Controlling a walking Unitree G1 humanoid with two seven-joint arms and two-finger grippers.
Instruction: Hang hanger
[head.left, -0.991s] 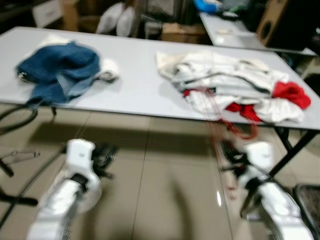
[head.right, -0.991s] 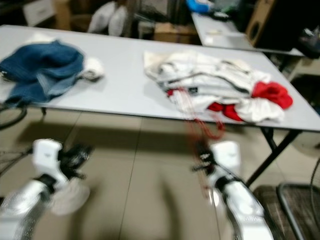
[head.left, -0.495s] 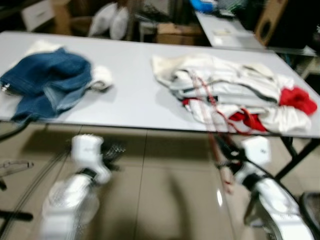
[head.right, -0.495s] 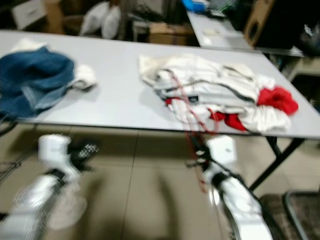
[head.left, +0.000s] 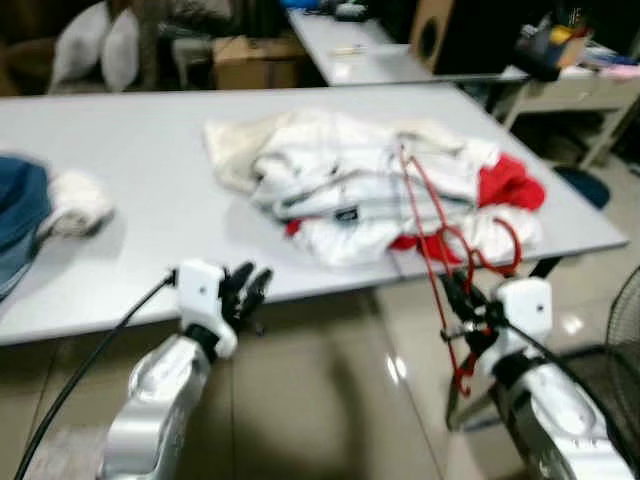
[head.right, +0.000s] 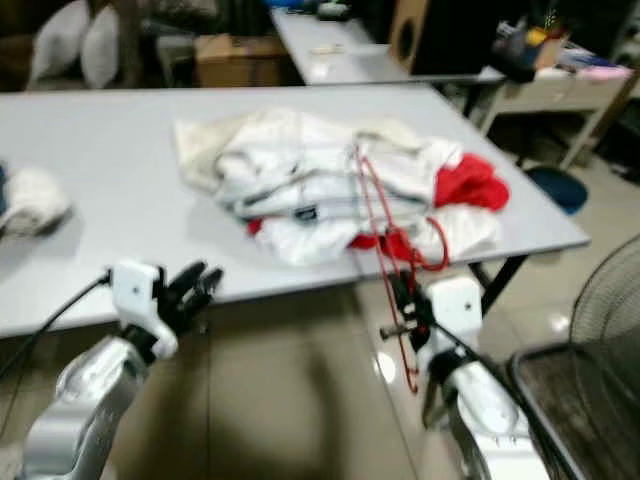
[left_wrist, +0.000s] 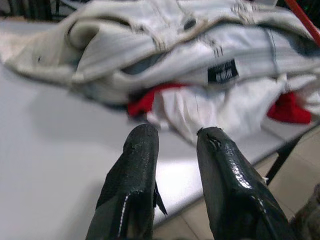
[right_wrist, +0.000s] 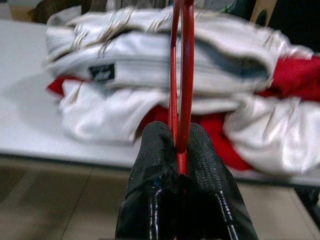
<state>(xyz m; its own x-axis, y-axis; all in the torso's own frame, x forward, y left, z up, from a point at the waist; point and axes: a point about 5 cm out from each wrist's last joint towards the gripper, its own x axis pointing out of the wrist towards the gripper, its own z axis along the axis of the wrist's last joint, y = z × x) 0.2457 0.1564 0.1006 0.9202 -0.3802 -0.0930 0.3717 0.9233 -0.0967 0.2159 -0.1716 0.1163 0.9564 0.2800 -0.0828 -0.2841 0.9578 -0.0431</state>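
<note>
A red wire hanger (head.left: 432, 240) stands upright in my right gripper (head.left: 458, 303), which is shut on its lower part; the wrist view shows the red wire (right_wrist: 182, 75) pinched between the black fingers (right_wrist: 157, 150). The gripper hovers just in front of the grey table's (head.left: 150, 160) near edge, before a pile of white and red clothes (head.left: 350, 180). My left gripper (head.left: 246, 288) is at the table's edge to the left of the pile, open, with nothing between its fingers (left_wrist: 142, 150).
Blue jeans (head.left: 10, 235) and a white cloth (head.left: 72, 200) lie at the table's left. A fan grille (head.right: 605, 320) and a dark basket (head.right: 560, 400) stand on the right. Behind are a second table (head.left: 360, 60), a cardboard box (head.left: 250, 65) and pillows (head.left: 95, 45). A black cable (head.left: 80, 370) trails from my left arm.
The camera has swung right and come closer: the clothes pile is now central and the jeans are at the left edge. The right gripper still holds the hanger.
</note>
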